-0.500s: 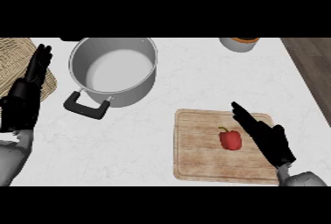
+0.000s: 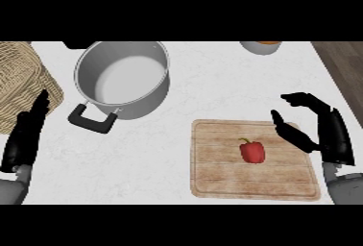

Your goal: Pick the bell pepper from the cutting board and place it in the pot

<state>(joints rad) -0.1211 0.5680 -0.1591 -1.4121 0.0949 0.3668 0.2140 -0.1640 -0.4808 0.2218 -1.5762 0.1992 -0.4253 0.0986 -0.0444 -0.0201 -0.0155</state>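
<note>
Board: cutting board (image 2: pixel 212 182) nearest me, low right on counter (image 2: pixel 212 86), wood grain, no print I can read
Pepper: bell pepper (image 2: pixel 252 152) red, lying on board's mid-upper part, stem up-left, long axis running away from me; nothing touching it
R hand: my right hand (image 2: pixel 322 129) over board's right edge, fingers curved, thumb (image 2: pixel 291 132) spread toward pepper, holding nothing; pepper sits just left of thumb, a bit nearer me
L hand: my left hand (image 2: pixel 25 139) at far left edge, fingers straight up, resting, well apart from pepper
Nearer hand: right, by far; I'd judge it takes the pick
Pot: pot (image 2: pixel 124 77) steel, up-left of board, black handle (image 2: pixel 92 117) pointing my way
Far stuff: wicker basket (image 2: pixel 18 72) left, bowl (image 2: pixel 261 46) top right
Writing: none visible anywhere
</note>
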